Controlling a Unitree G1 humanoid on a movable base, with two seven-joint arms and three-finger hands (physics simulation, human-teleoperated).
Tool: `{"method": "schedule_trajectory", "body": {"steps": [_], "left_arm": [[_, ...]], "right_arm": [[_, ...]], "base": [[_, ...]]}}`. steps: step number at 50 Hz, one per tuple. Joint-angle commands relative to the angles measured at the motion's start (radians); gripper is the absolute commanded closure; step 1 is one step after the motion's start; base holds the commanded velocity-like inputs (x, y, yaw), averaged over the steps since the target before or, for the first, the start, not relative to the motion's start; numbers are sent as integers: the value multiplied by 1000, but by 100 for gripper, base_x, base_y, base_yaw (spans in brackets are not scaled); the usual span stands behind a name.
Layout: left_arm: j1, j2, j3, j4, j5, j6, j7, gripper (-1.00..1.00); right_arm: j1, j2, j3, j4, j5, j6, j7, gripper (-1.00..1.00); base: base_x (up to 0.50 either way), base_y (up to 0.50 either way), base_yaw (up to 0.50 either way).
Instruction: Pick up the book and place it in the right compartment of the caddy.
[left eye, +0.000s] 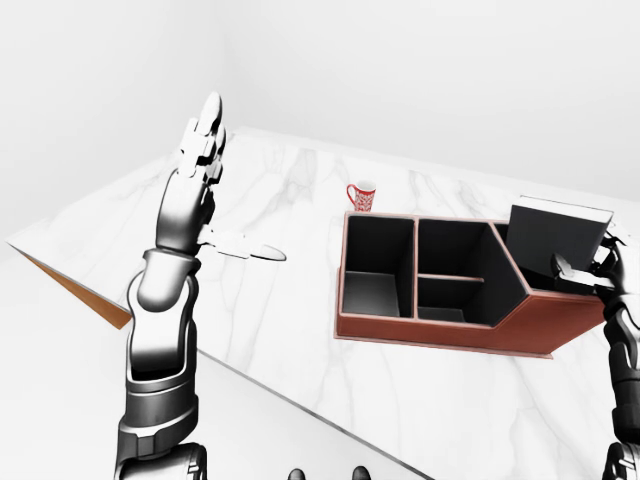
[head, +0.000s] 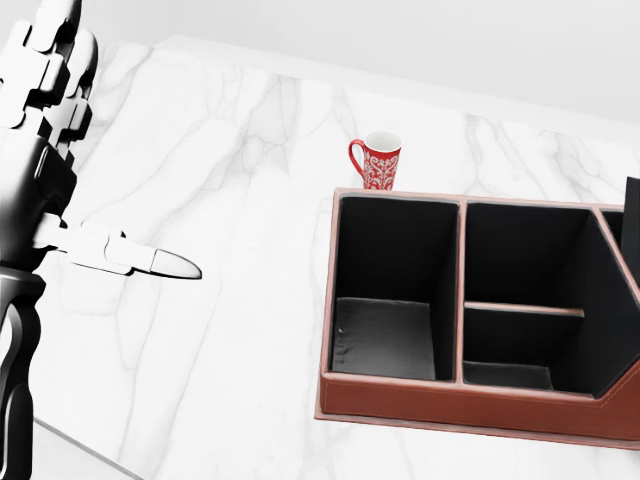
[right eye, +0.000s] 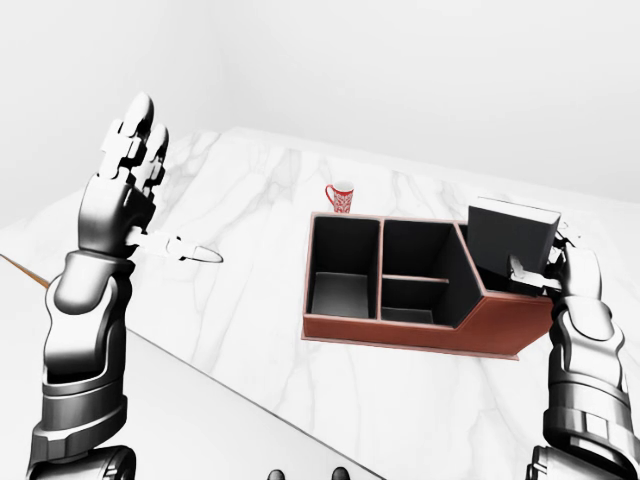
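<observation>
Right hand (right eye: 560, 268) gripping dark rectangular book (right eye: 510, 242) above brown leather caddy's (right eye: 420, 335) right compartment; left hand (left eye: 200, 170) raised, fingers pointing up, thumb out.
</observation>
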Motion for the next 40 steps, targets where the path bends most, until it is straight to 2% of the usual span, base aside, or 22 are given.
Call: {"method": "schedule_trajectory", "body": {"steps": [1, 37, 38, 39, 40], "left_arm": [[0, 0, 3, 8, 1, 0, 2, -100], [6, -2, 0, 21, 6, 0, 2, -100], [6, -1, 1, 27, 6, 0, 1, -100], [5, -1, 2, 28, 5, 0, 2, -100], [4, 0, 3, 30, 6, 0, 2, -100]], "right_arm": [[-16, -8, -21, -16, 19, 0, -27, 100], [-22, -27, -23, 13, 20, 0, -32, 100], [-22, -29, -24, 10, 20, 0, -35, 68], [-23, -30, -24, 8, 21, 0, -33, -100], [-25, -29, -24, 11, 23, 0, -32, -100]], "base": [[0, 0, 0], [0, 0, 0], [0, 0, 0], [0, 0, 0], [0, 0, 0]]}}
